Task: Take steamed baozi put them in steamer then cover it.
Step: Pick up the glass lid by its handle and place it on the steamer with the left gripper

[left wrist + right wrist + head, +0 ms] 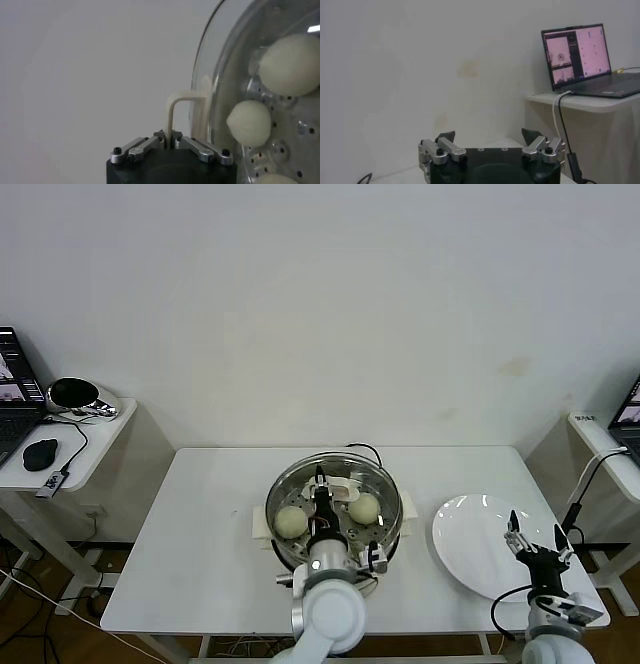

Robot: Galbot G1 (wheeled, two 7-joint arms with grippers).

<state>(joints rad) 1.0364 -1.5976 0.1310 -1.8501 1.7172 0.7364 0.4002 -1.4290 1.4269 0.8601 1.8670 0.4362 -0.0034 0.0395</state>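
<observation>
The steel steamer stands mid-table with baozi on its perforated tray. A round glass lid sits over it; I cannot tell whether it rests on the rim. My left gripper is shut on the lid's cream handle. In the left wrist view the left gripper pinches the handle's thin bar, and three baozi show through the lid's glass. My right gripper hangs open above the white plate, holding nothing.
A black cord runs from behind the steamer. A side table on the left carries a mouse and a shiny silver object. A shelf on the right holds a laptop.
</observation>
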